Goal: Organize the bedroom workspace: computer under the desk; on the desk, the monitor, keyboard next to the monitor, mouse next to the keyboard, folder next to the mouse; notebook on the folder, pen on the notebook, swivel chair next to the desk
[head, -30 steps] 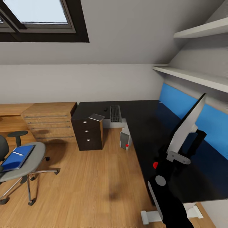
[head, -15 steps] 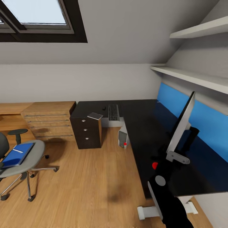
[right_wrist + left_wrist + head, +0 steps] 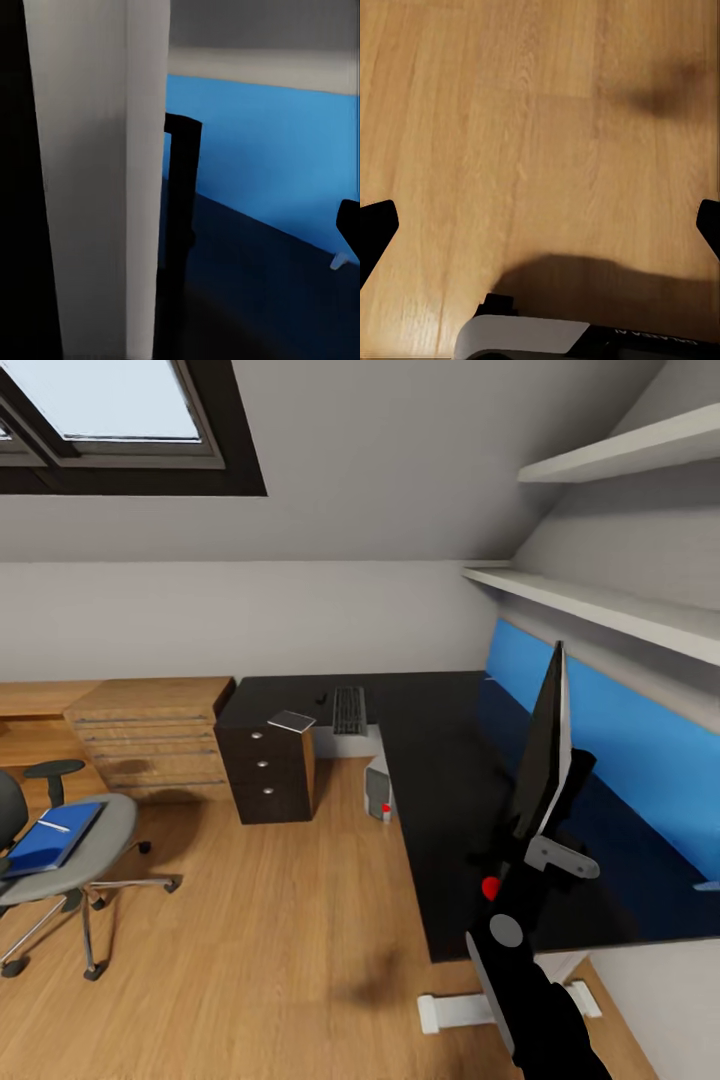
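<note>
One hand (image 3: 545, 852) close to monitor (image 3: 543, 750)

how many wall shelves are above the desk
2: the upper shelf at top right, the lower shelf under it, above the blue back panel. More may lie out of frame.

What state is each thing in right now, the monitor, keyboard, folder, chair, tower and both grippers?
Monitor: standing on the desk by the open right gripper, tilted, seen edge-on.
Keyboard: flat on the desk's far end.
Folder: lying on the chair seat, a pen on it.
Chair: upright, away from the desk.
Tower: standing on the floor under the desk edge.
Left gripper: open, fingers spread over bare floor.
</note>
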You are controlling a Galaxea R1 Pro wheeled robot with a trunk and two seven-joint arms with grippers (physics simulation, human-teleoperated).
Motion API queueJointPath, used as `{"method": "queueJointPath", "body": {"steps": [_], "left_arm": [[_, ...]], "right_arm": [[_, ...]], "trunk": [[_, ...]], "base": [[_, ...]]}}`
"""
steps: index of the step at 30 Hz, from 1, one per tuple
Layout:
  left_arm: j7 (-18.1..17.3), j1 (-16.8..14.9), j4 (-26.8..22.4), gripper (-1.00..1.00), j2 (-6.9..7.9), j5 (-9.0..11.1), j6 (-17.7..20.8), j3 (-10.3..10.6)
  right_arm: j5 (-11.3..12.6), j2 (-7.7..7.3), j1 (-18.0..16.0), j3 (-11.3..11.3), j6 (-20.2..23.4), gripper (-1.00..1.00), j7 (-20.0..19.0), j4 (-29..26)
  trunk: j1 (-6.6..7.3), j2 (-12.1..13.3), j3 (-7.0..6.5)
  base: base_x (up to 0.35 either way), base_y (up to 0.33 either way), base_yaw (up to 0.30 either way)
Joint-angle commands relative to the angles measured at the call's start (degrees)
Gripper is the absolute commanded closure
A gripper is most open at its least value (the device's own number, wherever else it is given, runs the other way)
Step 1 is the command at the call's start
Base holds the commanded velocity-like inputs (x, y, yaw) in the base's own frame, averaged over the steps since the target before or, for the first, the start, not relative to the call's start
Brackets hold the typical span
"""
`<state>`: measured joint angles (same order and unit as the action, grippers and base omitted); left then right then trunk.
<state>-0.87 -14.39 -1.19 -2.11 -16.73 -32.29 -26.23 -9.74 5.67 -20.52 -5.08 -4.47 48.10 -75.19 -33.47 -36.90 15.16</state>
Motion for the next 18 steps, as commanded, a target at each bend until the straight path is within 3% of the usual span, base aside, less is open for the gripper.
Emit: {"method": "queueJointPath", "body": {"steps": [1, 18], "left_arm": [[-0.09, -0.02, 0.0, -1.0, 0.0, -0.41, -0.12, -0.49], [-0.09, -0.02, 0.02, -1.0, 0.0, -0.41, -0.05, -0.49]], "right_arm": [[-0.1, 0.02, -0.05, -0.02, -0.18, -1.0, 0.24, 0.04], [-0.1, 0.04, -0.05, -0.11, -0.18, -1.0, 0.32, 0.04]], "trunk": [[-0.01, -0.07, 0.08], [-0.01, -0.07, 0.08]], "base": [[-0.046, -0.053, 0.0], [-0.079, -0.08, 0.0]]}}
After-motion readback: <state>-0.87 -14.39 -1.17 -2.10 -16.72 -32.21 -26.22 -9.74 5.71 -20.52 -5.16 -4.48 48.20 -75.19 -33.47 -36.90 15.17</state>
